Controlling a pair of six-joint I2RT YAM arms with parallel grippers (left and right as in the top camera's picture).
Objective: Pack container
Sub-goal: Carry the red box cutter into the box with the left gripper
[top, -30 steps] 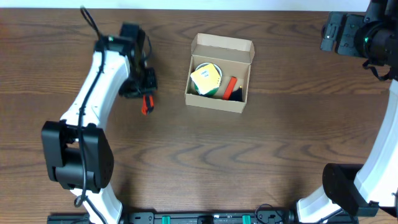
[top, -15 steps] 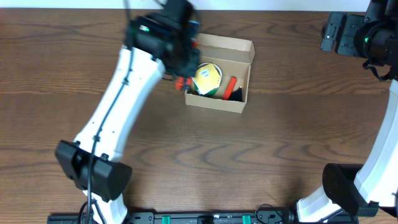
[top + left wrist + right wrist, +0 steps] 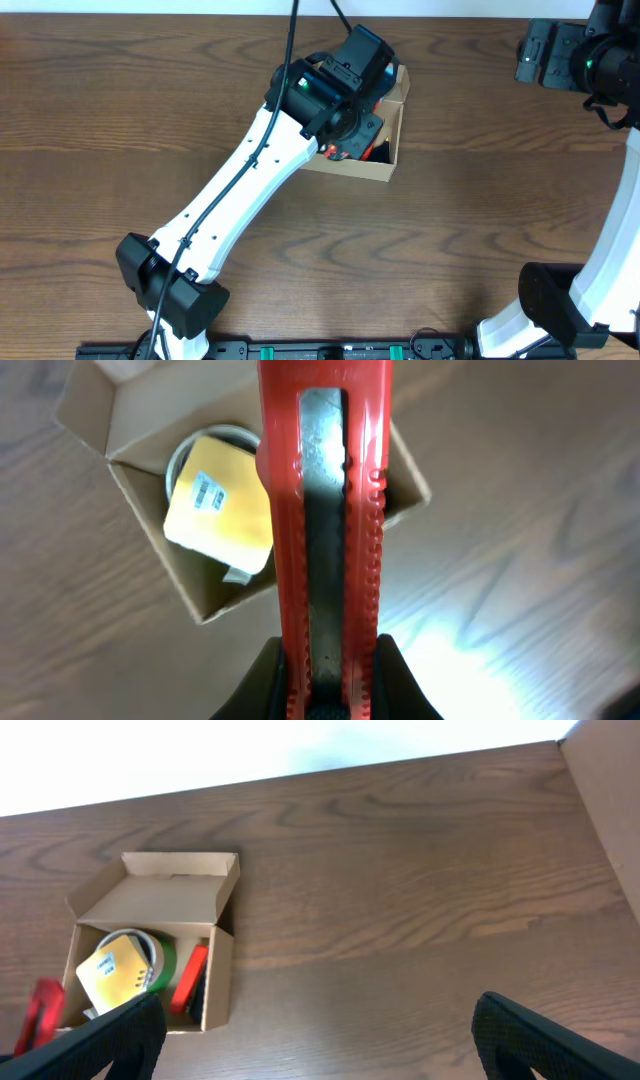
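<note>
The container is a tan cardboard box with its flap lid open, at the table's far middle. It also shows in the left wrist view and the right wrist view. Inside lie a yellow block on a green tape roll and a red tool. My left gripper hovers over the box, shut on a red utility knife whose tip points across the box's near corner. My right gripper is open and empty, high at the far right.
The dark wood table runs around the box. A pale wall or board stands at the right edge of the right wrist view. The left arm's white link stretches diagonally across the table's middle.
My left arm has swung from the table's left side rightward to above the box, carrying the red utility knife. The right arm has not moved.
</note>
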